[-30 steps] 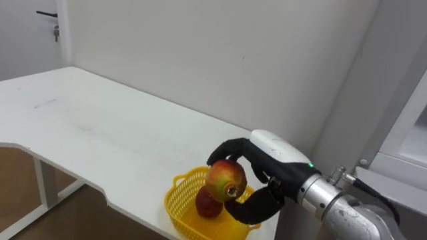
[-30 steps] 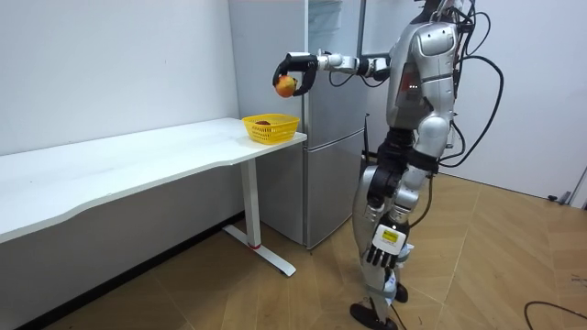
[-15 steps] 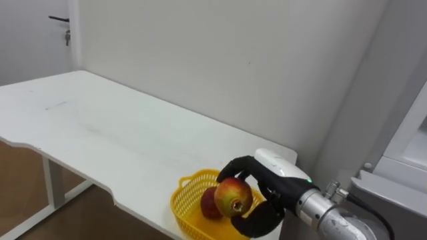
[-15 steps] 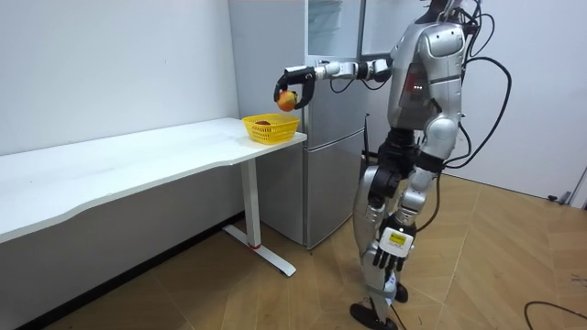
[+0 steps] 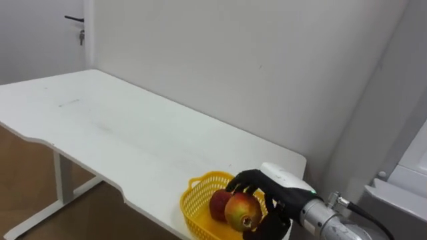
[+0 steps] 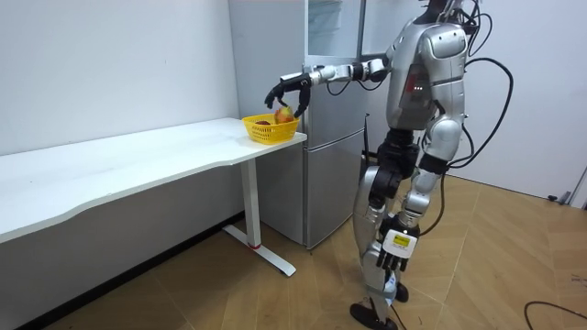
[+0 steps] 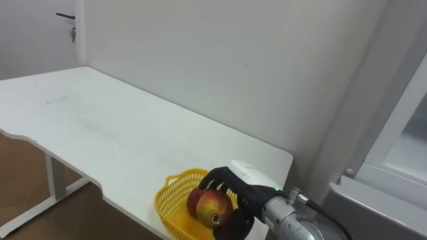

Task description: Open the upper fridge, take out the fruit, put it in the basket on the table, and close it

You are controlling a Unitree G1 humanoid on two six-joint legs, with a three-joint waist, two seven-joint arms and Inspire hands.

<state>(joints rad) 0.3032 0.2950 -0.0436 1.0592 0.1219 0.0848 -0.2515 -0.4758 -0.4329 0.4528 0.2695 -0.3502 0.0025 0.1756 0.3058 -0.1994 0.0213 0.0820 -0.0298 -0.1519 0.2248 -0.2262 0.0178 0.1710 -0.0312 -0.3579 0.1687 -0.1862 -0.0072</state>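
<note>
My right hand (image 5: 277, 190) reaches over the yellow basket (image 5: 193, 210) at the white table's near right corner. Its fingers and thumb are curled round a red-yellow fruit (image 5: 241, 210), which sits low at the basket's rim. A second, darker red fruit (image 5: 219, 203) lies in the basket just behind it. The room view shows me standing in front of the grey fridge (image 6: 321, 137), right arm stretched out, with the right hand (image 6: 286, 90) above the basket (image 6: 270, 128) and the fruit (image 6: 285, 115) under it. My left hand (image 6: 385, 261) hangs by my side.
The long white table (image 5: 100, 127) runs along the wall to the left of the basket. A table leg (image 6: 249, 206) stands below the basket's corner. The fridge's edge (image 5: 410, 173) rises close on my right. Wooden floor lies around me.
My right hand has come down with the fruit from above the basket to its rim. The eye view has shifted as I moved.
</note>
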